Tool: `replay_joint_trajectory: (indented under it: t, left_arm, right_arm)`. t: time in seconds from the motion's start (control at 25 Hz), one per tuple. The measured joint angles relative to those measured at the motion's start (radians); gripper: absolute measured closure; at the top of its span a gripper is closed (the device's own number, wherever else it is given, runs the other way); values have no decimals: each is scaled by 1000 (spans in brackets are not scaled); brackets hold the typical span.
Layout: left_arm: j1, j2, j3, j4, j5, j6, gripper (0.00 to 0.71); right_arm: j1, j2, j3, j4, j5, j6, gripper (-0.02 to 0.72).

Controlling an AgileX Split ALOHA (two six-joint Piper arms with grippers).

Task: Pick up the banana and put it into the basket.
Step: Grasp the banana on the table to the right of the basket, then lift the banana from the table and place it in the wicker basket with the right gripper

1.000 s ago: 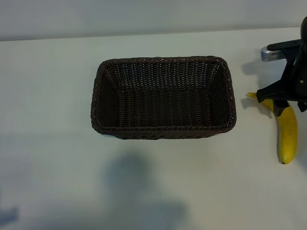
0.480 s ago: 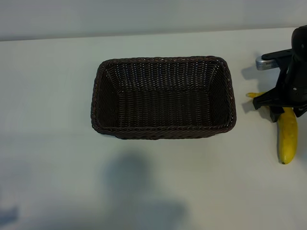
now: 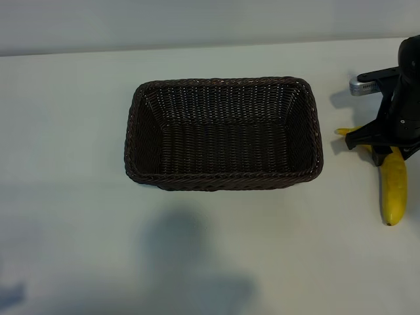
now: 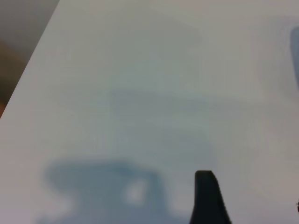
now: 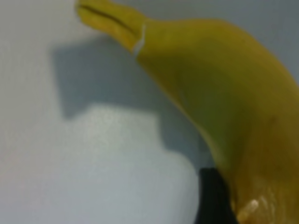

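table (image 3: pixel 79 216): white, plain | shadows: soft grey patches near front edge

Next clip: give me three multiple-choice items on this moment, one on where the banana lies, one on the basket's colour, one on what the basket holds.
1. Where does the banana lie?
A. inside the basket
B. on the table to the right of the basket, under the right gripper
C. on the table to the left of the basket

2. What colour is the basket?
A. dark brown
B. white
C. bright yellow

3. What does the basket hold?
A. the banana
B. a cup
C. nothing

Answers: 1 B, the exterior view shows it on the table beyond the basket's right end, with the right gripper over its stem end. 2 A, its wicker is dark brown all over. 3 C, only its bare woven floor shows.
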Motion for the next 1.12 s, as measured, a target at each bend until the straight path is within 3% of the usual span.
replay_joint_trajectory:
  t: [0.24, 0.56, 0.88, 1.12]
  left_arm:
    - [0, 0, 0, 0, 0, 0, 221]
    - [0, 0, 0, 0, 0, 0, 221]
    - [0, 0, 0, 0, 0, 0, 221]
    - [0, 0, 0, 0, 0, 3, 221]
  right_arm:
    - [0, -50, 0, 0, 24, 1, 269]
    - [0, -214, 0, -1, 119, -5, 269]
    - [0, -256, -107, 1, 254, -63, 269]
    - [0, -256, -178, 40, 288, -102, 269]
